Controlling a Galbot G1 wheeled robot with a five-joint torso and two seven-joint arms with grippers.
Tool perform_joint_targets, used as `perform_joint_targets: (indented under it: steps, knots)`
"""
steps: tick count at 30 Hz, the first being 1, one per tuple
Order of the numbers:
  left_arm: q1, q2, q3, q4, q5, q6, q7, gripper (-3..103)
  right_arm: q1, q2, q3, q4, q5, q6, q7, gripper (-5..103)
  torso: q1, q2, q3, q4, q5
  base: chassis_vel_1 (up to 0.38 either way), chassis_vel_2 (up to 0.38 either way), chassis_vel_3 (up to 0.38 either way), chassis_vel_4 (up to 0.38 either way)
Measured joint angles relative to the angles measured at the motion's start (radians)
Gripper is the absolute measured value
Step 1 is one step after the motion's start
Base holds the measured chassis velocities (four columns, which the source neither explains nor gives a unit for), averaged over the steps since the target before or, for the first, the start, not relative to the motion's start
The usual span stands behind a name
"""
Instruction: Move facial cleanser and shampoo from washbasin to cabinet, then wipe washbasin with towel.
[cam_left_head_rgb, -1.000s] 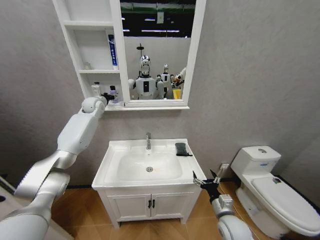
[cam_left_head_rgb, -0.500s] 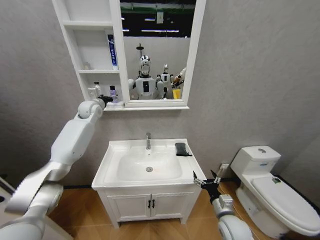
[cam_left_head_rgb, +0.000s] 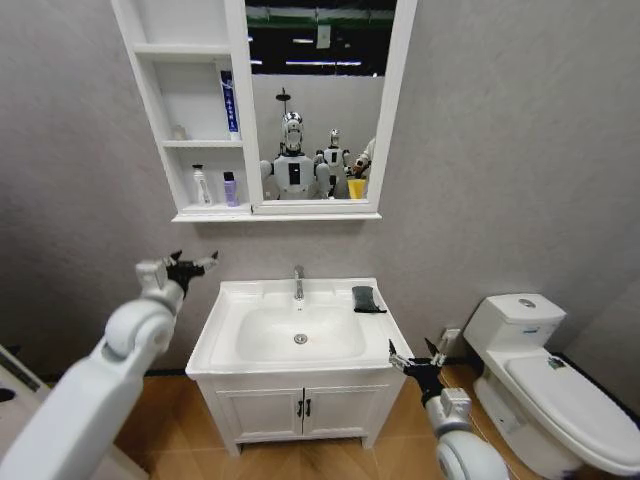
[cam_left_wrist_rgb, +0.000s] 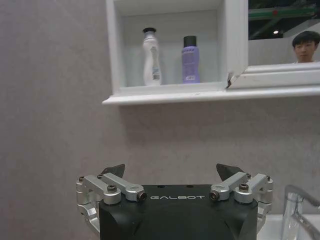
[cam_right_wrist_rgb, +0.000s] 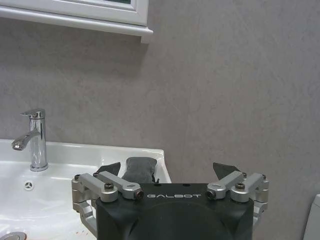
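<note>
With both bottles (cam_left_head_rgb: 214, 187) standing on the cabinet's (cam_left_head_rgb: 186, 213) lowest shelf, wiping comes next: the released right gripper (cam_left_head_rgb: 416, 358), near the washbasin's (cam_left_head_rgb: 225, 318) front corner, must reach the towel (cam_left_head_rgb: 364, 298) by the tap, while the left gripper (cam_left_head_rgb: 190, 266) hangs released too.

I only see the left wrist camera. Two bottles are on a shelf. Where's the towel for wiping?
Observer: The towel lies on the washbasin rim, to the right of the tap.
Operator: Is the other arm holding something?
Observer: No. The right end effector is open with nothing in it, low by the washbasin's front right corner.
Operator: Is there more stuff in the cabinet?
Observer: Yes. In the cabinet, a blue tube stands on the shelf above the white bottle and the purple bottle.
</note>
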Motion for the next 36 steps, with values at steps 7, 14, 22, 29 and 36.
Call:
perform_joint_targets:
  steps: [7, 14, 22, 29, 36]
  knots:
    - [0.494, -0.280, -0.308, -0.195, 0.215, -0.149, 0.221, 100, -0.024, 0.005, -0.013, 0.050, -0.017, -0.011, 0.006, 100, 0.000, 0.000, 0.000, 0.0009, -0.0001, 0.000, 0.000, 0.000, 0.000]
    - [0.625, -0.416, -0.328, -0.288, 0.245, -0.194, 0.264, 100, -0.025, 0.008, -0.018, 0.069, -0.020, -0.010, 0.017, 100, 0.000, 0.000, 0.000, 0.0009, 0.0003, 0.000, 0.000, 0.000, 0.000]
    - [0.624, -0.428, -0.317, -0.291, 0.249, -0.196, 0.263, 100, -0.045, -0.002, 0.002, 0.116, 0.001, -0.005, 0.026, 100, 0.000, 0.000, 0.000, 0.0005, 0.0000, 0.000, 0.000, 0.000, 0.000]
    - [0.619, -0.425, -0.314, -0.287, 0.248, -0.196, 0.261, 100, -0.033, -0.009, 0.009, 0.129, 0.020, -0.031, 0.018, 100, 0.000, 0.000, 0.000, 0.0008, -0.0001, 0.000, 0.000, 0.000, 0.000]
    - [0.615, -0.423, -0.312, -0.284, 0.246, -0.194, 0.259, 100, -0.012, -0.016, -0.007, 0.110, 0.024, -0.042, 0.008, 100, 0.000, 0.000, 0.000, 0.0009, -0.0001, -0.050, 0.037, 0.048, -0.042]
